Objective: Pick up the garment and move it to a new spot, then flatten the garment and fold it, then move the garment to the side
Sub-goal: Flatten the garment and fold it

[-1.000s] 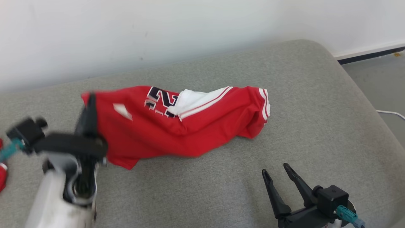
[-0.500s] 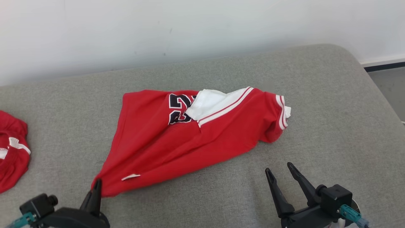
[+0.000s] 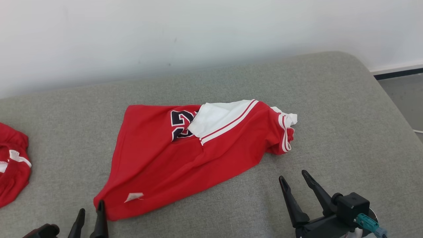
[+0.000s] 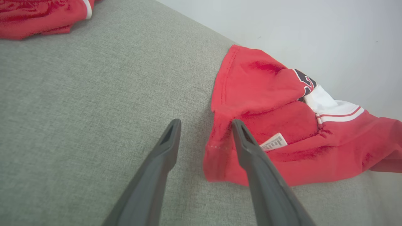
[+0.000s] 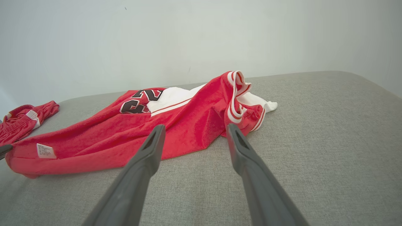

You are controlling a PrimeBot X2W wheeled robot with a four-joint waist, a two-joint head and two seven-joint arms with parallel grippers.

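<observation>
A second red garment [image 3: 11, 165] lies bunched at the left edge of the grey cushion [image 3: 347, 109], well apart from the rest. Next, by the front edge, the left gripper [image 3: 91, 206] has its two fingers parted to a middling gap and clamps nothing. In the left wrist view, the finger on that view's right lies over the near corner of the red jersey [image 3: 185, 158], and the hem tip sits loose on the cushion between the fingers. The jersey lies crumpled across the middle of the cushion, running from that front-left corner back and to the right. A white label [image 3: 134, 197] shows near the corner and a dark number [image 3: 181, 124] further back. A white panel [image 3: 219, 117] edged with stripes is folded over the top. A striped armhole [image 3: 285, 132] bunches at the right end. By the front edge on the right, the right gripper [image 3: 292, 175] stands wide and holds nothing, near the jersey but apart from it.
</observation>
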